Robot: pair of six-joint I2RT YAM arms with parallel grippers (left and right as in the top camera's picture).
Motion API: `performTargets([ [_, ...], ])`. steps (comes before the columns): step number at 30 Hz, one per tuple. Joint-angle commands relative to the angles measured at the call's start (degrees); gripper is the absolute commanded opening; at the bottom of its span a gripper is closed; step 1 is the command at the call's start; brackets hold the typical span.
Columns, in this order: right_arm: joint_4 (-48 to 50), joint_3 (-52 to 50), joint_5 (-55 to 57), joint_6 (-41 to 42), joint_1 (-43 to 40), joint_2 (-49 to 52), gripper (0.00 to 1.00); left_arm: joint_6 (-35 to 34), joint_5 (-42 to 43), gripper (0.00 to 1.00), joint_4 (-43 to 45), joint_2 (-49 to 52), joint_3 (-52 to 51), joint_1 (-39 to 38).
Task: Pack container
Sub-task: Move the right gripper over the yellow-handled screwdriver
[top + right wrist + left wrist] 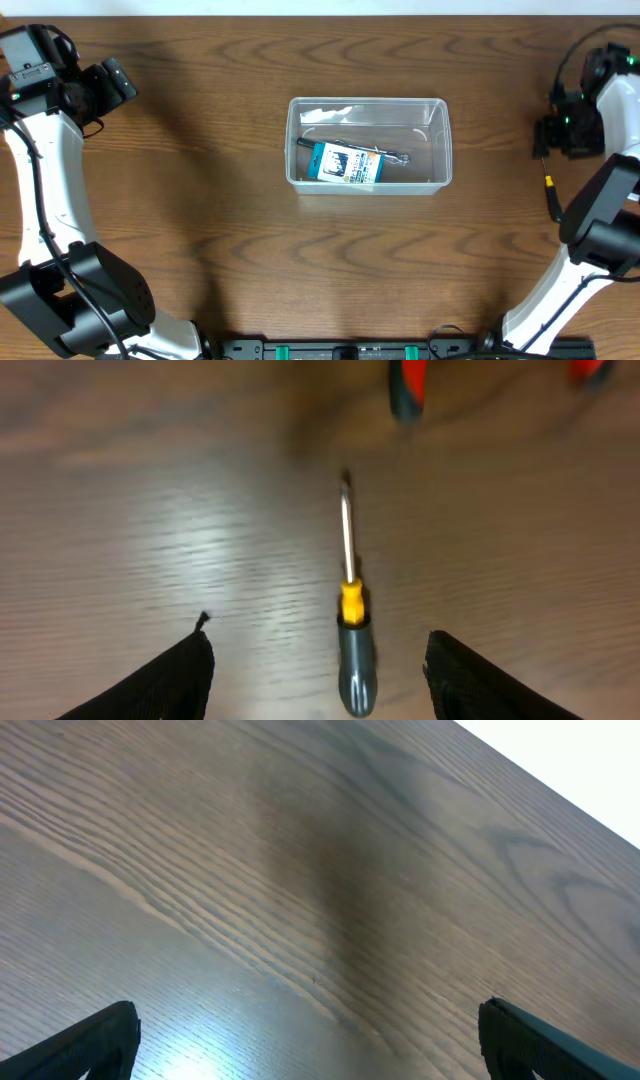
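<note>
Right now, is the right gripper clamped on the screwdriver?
No: the screwdriver lies on the wooden table below the right gripper's spread fingers, touching neither.

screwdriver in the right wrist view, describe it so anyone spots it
On the table, look between the fingers of the right end effector. The screwdriver lies there, shaft pointing away. Its grey handle with a yellow collar sets it apart from the red handles beyond.

Glossy brown wood-grain table [200, 200], white edge beyond.
</note>
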Motion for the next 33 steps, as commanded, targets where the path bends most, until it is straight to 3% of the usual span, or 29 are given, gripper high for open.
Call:
performTargets([
  [1,2.34,-5.11,0.04,-1.86,-1.62,0.59,0.69,0.33,-0.48,0.98,-0.15,-0.42,0.81,0.09],
  [5,5.75,-12.76,0.04,-6.16,-2.34,0.59,0.72,0.33,-0.48,0.98,-0.15,-0.42,0.81,0.09],
  [18,21.66,-30.40,0.07,-8.22,-3.65,0.59,0.74,0.33,-0.48,0.98,-0.15,-0.42,0.81,0.09],
  [33,20.57,-28.61,0.28,-7.13,-6.12,0.52,0.79,0.33,-0.48,0.98,-0.15,-0.42,0.81,0.09],
])
